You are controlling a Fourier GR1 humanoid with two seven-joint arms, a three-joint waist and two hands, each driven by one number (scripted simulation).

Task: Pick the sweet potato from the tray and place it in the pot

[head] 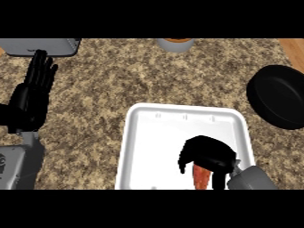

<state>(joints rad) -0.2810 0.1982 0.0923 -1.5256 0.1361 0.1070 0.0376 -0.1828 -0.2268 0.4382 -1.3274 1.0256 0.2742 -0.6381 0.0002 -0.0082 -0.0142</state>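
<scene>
An orange sweet potato [201,177] lies in the near part of the white tray [155,133], mostly hidden under my right hand [208,154]. The right hand is curled down over the sweet potato, fingers bent around its upper end. A black pot [285,97] sits at the right edge of the counter, beyond the tray's right side, showing its dark inside. My left hand [34,91] rests open at the left, fingers straight and pointing away, well apart from the tray.
A grey appliance [39,46] stands at the back left corner. A pale cup-like container with an orange top [175,43] sits at the back middle. The speckled counter [108,89] stretches between tray and back edge.
</scene>
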